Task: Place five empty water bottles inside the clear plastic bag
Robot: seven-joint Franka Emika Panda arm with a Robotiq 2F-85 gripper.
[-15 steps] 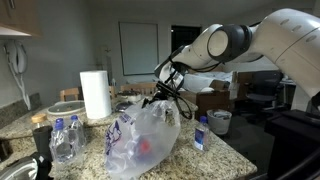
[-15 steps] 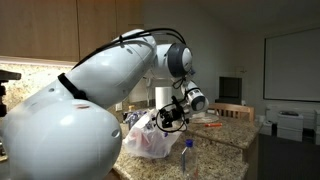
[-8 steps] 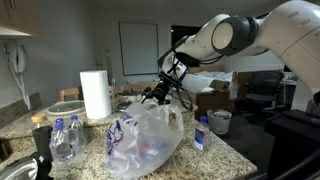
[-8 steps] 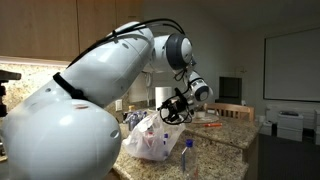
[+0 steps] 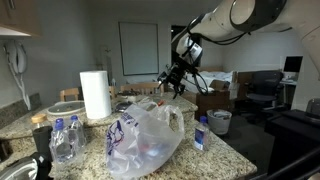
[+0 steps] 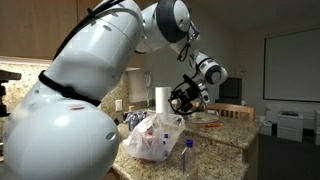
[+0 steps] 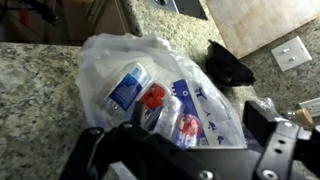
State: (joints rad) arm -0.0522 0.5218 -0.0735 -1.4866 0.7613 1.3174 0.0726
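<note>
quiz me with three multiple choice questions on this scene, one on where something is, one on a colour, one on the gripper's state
1. Where is the gripper relative to the clear plastic bag?
A. raised above it, clear of it
B. down inside it
C. level with it, pressing its side

2. What colour is the cap of the water bottle standing beside the bag?
A. red
B. blue
C. green

3. What state is the gripper in?
A. shut on a bottle
B. shut on the bag's rim
C. open, holding nothing

Answers:
1. A, since both exterior views show a gap between the gripper and the top of the bag.
2. B, since the cap looks blue in both exterior views.
3. C, since in the wrist view the fingers stand wide apart with only the bag far below between them.
</note>
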